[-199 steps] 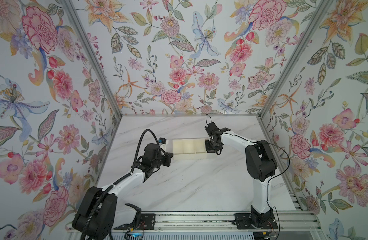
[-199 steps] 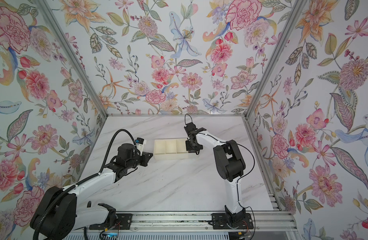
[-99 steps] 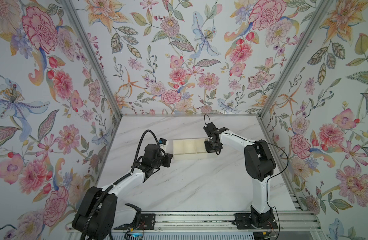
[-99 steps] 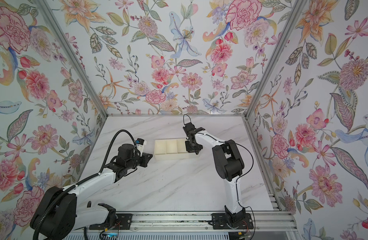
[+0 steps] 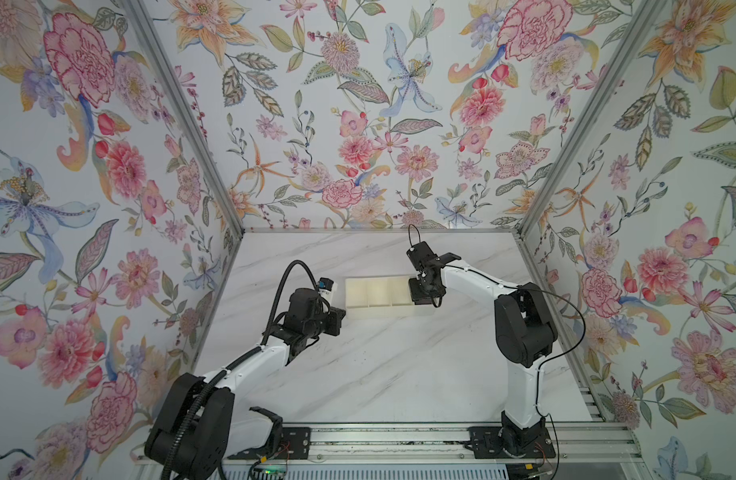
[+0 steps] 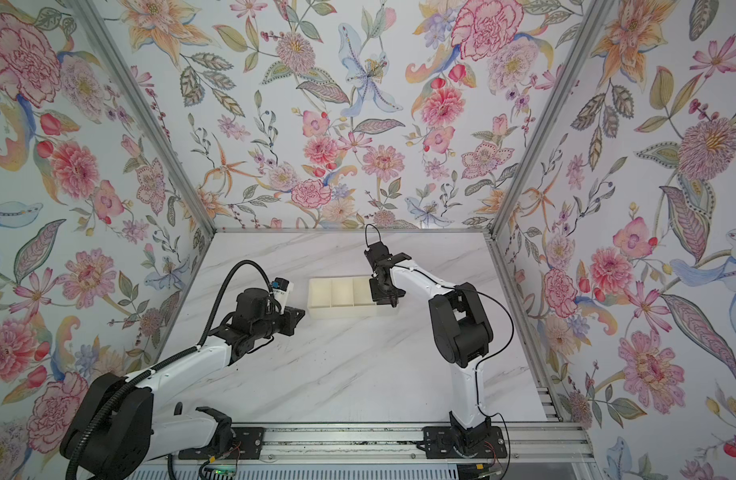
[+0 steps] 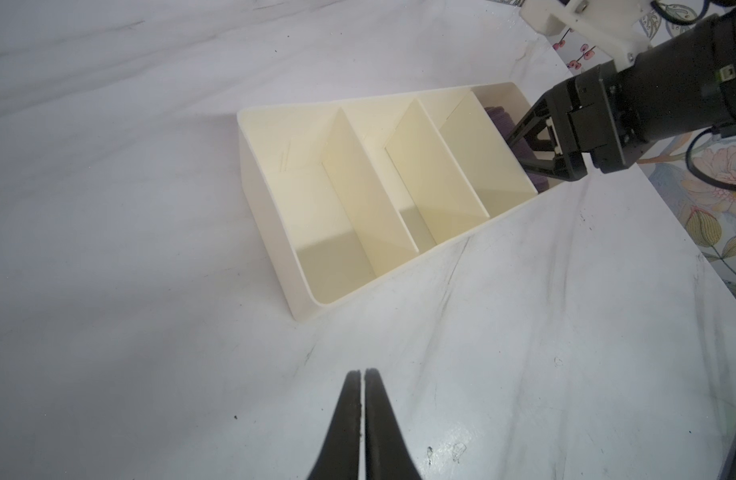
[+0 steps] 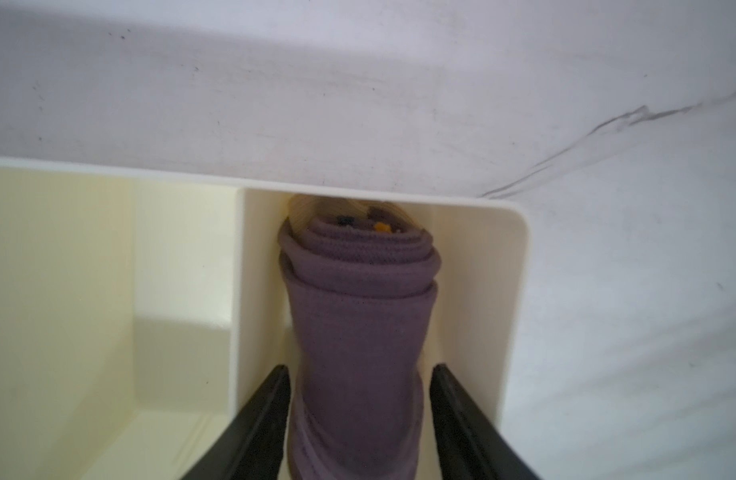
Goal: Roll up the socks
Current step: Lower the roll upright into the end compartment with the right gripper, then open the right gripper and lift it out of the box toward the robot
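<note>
The socks [image 8: 360, 316] are a rolled dark purple bundle with tan and orange showing at its far end. The bundle stands in the end compartment of a cream divided organizer [image 8: 516, 291], the end nearest the right arm. My right gripper [image 8: 360, 368] reaches down into that compartment, open, one finger on each side of the roll and a slim gap at one finger. The socks [image 7: 503, 120] peek out behind the right gripper [image 7: 524, 153] in the left wrist view. My left gripper [image 7: 362, 372] is shut and empty, low over the marble, short of the organizer's other end.
In both top views the organizer [image 5: 374, 309] [image 6: 341, 311] lies across the middle of the marble table between the left gripper [image 5: 337, 322] [image 6: 297, 320] and the right gripper [image 5: 424, 293] [image 6: 382, 293]. Its other compartments hold nothing. Floral walls close in three sides.
The right gripper's jaws have spread apart around the sock roll, letting it go in the compartment. The left arm has stayed where it was.
</note>
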Available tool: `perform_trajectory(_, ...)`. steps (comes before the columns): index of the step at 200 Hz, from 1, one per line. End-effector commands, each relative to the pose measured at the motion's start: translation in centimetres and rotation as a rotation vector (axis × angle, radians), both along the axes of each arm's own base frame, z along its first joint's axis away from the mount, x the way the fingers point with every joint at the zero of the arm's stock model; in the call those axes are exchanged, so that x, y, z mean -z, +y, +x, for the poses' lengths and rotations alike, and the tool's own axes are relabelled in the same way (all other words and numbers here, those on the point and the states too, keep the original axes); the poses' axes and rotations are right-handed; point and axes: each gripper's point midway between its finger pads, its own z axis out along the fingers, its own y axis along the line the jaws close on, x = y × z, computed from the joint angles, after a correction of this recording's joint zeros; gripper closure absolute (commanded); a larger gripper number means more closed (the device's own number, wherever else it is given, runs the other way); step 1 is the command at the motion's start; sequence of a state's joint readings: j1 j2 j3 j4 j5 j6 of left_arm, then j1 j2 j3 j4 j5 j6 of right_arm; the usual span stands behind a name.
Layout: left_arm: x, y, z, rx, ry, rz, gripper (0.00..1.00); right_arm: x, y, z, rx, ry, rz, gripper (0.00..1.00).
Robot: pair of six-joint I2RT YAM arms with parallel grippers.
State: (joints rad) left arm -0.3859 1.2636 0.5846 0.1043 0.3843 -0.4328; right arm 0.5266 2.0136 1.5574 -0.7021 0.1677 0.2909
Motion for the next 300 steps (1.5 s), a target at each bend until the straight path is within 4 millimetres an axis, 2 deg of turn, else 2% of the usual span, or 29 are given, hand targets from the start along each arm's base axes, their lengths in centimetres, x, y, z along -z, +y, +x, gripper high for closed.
perform_trajectory(1,-0.3,0.7,0.1,-0.014,-0.018,0.019,0.91,-2.3,0.4,0.3,-0.013,-0.064,0.007,0.43)
perform_trajectory(34,-0.6,0.9,0.1,-0.025,-0.031,0.027,0.92,-4.4,0.5,0.6,-0.011,-0.139,0.040,0.42)
perform_trajectory(73,-1.4,1.8,0.3,-0.071,-0.075,0.032,0.91,-8.3,0.3,0.2,-0.010,-0.305,0.177,0.41)
perform_trajectory(110,-2.9,2.9,0.4,-0.124,-0.153,0.037,0.87,-10.8,-3.0,-0.8,0.037,-0.469,0.219,0.41)
perform_trajectory(128,-3.6,3.4,0.3,-0.142,-0.193,0.039,0.84,-11.2,-5.3,-1.5,0.070,-0.525,0.237,0.38)
perform_trajectory(150,-3.9,4.1,0.3,-0.171,-0.227,0.053,0.79,-11.5,-8.8,-2.4,0.126,-0.585,0.262,0.33)
perform_trajectory(179,-4.4,5.0,0.5,-0.210,-0.268,0.085,0.75,-11.1,-15.4,-3.6,0.245,-0.663,0.285,0.32)
perform_trajectory(203,-5.4,5.9,0.7,-0.245,-0.321,0.114,0.68,-11.1,-21.0,-5.2,0.382,-0.797,0.258,0.32)
perform_trajectory(223,-5.9,7.0,0.8,-0.291,-0.358,0.149,0.61,-11.7,-24.1,-6.7,0.453,-0.931,0.211,0.30)
perform_trajectory(251,-6.3,8.7,0.7,-0.359,-0.401,0.197,0.50,-11.6,-25.5,-7.6,0.467,-1.006,0.143,0.29)
perform_trajectory(257,-6.4,9.1,0.7,-0.376,-0.409,0.208,0.42,-11.1,-25.6,-7.6,0.466,-0.999,0.129,0.29)
perform_trajectory(281,-7.0,10.4,0.7,-0.434,-0.440,0.248,0.36,-9.0,-25.9,-7.2,0.468,-0.966,0.097,0.29)
perform_trajectory(300,-7.8,11.2,0.5,-0.472,-0.470,0.260,0.25,-7.7,-25.7,-6.8,0.457,-0.974,0.093,0.29)
